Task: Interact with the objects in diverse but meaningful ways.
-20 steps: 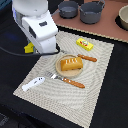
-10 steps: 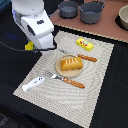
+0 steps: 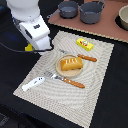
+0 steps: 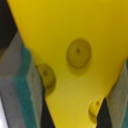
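My gripper [image 3: 31,48] is shut on the yellow holed cheese wedge [image 4: 70,55], which fills the wrist view between the two fingers [image 4: 20,95]. In the exterior view only a small yellow bit of the cheese wedge [image 3: 29,48] shows below the white hand, held above the placemat's left edge. The orange-brown scored bread loaf [image 3: 71,63] lies on a small plate [image 3: 70,73] in the middle of the mat. The white fish-like piece [image 3: 33,83] lies at the mat's near left corner. The small yellow packet with a red mark [image 3: 84,44] lies near the mat's far edge.
A patterned placemat [image 3: 95,95] lies on the dark table. An orange-handled fork [image 3: 70,81] lies in front of the plate and an orange-handled knife [image 3: 86,58] behind it. Two dark grey pots [image 3: 91,11] and a bowl [image 3: 123,17] stand on a brown board at the back.
The arm with the cheese wedge has shifted slightly; the foods, plate and cutlery on the mat have not moved.
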